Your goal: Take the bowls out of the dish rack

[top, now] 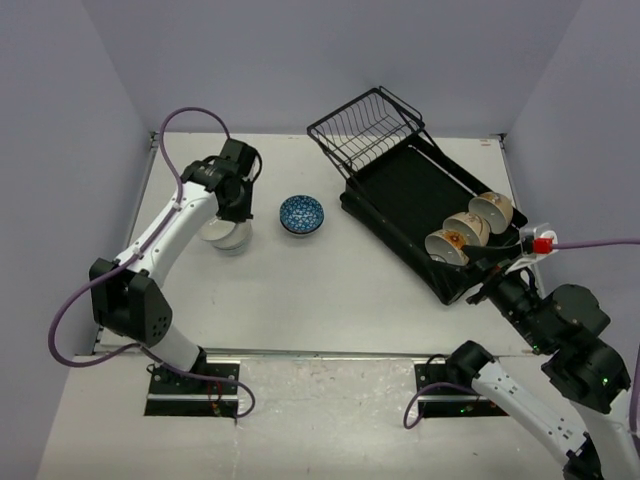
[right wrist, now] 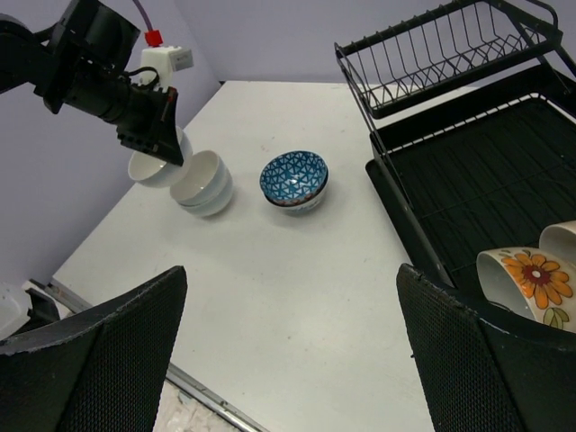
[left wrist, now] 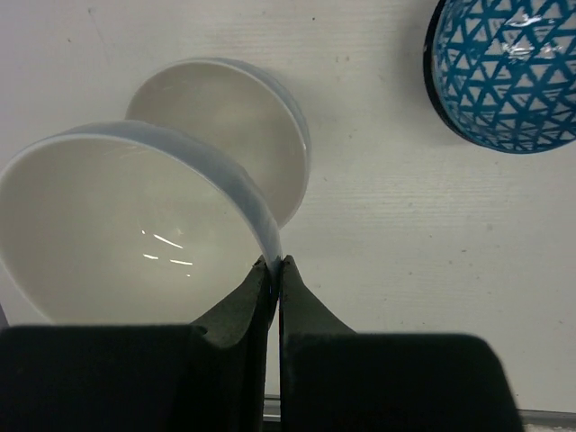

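Black, smooth fingers (left wrist: 256, 310) of the left tool (left wrist: 274, 270) were pinched tight on the thin rim of a glossy white bowl (left wrist: 117, 234), one finger inside, one outside. Bowl was round, plain glazed ceramic, and tilted. Partly under it was a second white bowl (left wrist: 225, 126), same glaze, stacked in another bowl on the matte white tabletop (left wrist: 405, 270); whether the held bowl touched the second couldn't be told. Just beside them, apart, stood a blue-patterned bowl (left wrist: 504, 72) with a triangle lattice inside and a dark rim, upright on the tabletop.

Right tool (right wrist: 292, 270) was spread wide with nothing between its fingers; the pads (right wrist: 117, 351) had a fine mesh texture. It hung at the near right corner of the dish rack (top: 400, 190), a black rectangular tray set at an angle on the right side of the tabletop, with a tilted black wire basket (top: 365, 125) at its far end. Three cream bowls (top: 468, 228) stood on edge in a row in the tray's near end, close to the right tool; the nearest one (right wrist: 526, 279) showed an orange flower print. Open tabletop lay between the rack and the left-side bowls.
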Tool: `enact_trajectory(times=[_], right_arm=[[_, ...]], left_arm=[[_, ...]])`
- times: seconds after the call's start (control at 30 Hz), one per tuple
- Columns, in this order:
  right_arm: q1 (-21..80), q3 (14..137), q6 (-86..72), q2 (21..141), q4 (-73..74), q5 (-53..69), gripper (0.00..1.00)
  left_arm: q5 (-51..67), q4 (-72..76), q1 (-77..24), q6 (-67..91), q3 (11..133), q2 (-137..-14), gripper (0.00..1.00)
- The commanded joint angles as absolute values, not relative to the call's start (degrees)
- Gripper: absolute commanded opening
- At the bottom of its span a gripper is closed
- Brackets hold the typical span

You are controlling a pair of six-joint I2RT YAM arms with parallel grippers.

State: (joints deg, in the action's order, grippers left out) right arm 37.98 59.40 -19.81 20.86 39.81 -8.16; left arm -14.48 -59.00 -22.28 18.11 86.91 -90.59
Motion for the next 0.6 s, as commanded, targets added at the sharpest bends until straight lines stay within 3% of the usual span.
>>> enact_trajectory(times=[0.0, 0.57], right_arm=[[38.4, 59.2, -18.5, 21.6, 38.5, -6.4, 0.99], [38.4, 58.0, -18.6, 22.4, 37.3, -4.5, 0.99]], left_arm=[[-9.7, -52.7, -18.7, 13.7, 83.3, -87.9, 0.0], [-7.4, -48.3, -18.0, 12.7, 80.8, -94.2, 0.0]])
